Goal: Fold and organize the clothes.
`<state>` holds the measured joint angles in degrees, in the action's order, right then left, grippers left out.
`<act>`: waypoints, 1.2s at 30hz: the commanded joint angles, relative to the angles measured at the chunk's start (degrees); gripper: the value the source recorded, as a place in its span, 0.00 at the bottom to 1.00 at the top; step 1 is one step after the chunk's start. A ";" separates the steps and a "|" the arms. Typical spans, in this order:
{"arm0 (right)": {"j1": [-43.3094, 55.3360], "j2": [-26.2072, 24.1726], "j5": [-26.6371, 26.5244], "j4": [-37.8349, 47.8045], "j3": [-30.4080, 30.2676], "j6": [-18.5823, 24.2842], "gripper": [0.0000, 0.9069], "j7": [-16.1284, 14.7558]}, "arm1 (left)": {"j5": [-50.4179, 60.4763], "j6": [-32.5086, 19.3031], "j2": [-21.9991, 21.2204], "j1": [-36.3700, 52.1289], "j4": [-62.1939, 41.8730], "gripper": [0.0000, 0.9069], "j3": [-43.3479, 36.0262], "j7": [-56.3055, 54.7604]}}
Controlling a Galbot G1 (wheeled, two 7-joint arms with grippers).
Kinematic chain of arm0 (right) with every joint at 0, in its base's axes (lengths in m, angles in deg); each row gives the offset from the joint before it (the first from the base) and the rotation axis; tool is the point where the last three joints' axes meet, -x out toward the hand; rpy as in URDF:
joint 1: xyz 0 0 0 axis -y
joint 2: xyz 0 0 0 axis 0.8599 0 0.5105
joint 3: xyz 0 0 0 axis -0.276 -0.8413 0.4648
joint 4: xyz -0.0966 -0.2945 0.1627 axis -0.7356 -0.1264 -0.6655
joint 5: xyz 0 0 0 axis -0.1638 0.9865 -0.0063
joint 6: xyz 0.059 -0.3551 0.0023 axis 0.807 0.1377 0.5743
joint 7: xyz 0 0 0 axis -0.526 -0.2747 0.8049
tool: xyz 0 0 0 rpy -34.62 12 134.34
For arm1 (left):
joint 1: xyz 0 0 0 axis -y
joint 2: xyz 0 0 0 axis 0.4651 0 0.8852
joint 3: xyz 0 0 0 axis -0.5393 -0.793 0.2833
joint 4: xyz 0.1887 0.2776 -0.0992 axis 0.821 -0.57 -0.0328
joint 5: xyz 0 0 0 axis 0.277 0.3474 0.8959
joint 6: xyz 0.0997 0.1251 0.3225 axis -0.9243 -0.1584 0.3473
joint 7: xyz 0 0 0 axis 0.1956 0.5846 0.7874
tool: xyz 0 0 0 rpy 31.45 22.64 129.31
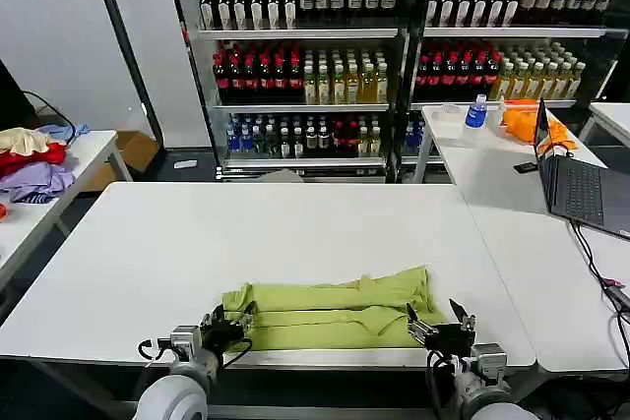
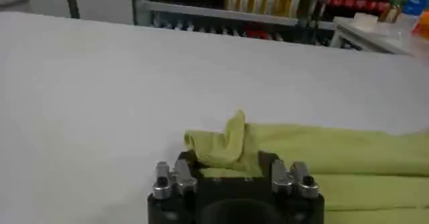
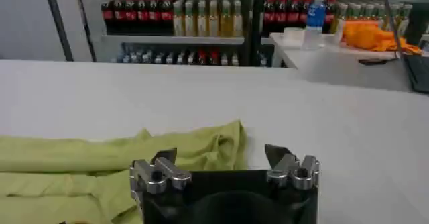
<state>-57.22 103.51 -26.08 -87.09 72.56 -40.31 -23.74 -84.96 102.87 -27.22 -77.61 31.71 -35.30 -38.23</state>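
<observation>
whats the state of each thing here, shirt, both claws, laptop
T-shirt: folded into a long band, flat on the white table, near edge.
Left claw: closing on the shirt's left end, around a fold.
Right claw: open at the shirt's right end, one finger over fabric.
Laptop: lid open on the side table.

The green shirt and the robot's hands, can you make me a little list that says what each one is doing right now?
shirt: lime T-shirt, folded into a long band, lying near the front edge of the white table
left gripper: at the shirt's left end, closing on a raised tuck of fabric
right gripper: at the shirt's right end, jaws open, one finger over the cloth, nothing held
side table on the left: pile of red, purple and cream clothes
side table on the right: laptop, orange cloth
</observation>
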 commanded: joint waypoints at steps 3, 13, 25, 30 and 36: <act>-0.61 0.18 0.24 -0.40 0.09 0.15 1.00 0.05 | -2.44 -1.46 -1.87 -1.68 -0.67 0.07 1.22 1.10; -0.53 0.15 0.13 -0.49 0.38 0.41 1.00 0.13 | -8.73 -0.91 5.84 1.68 1.23 0.06 7.86 2.07; -0.37 0.12 -0.19 -0.99 0.86 0.56 1.00 0.10 | -17.65 0.44 17.96 9.95 -5.47 0.04 18.47 3.61; -0.53 0.56 -0.09 -1.05 0.59 0.69 1.00 0.10 | -24.24 2.12 19.63 10.42 -3.69 0.04 19.83 3.77; -0.99 0.87 0.15 -1.32 0.21 0.78 1.00 0.10 | -39.50 4.24 14.67 7.67 5.85 0.04 18.63 1.90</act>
<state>-58.12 104.36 -25.97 -88.41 72.81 -39.56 -23.64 -104.36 104.75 -12.73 -70.05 29.47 -19.04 -35.22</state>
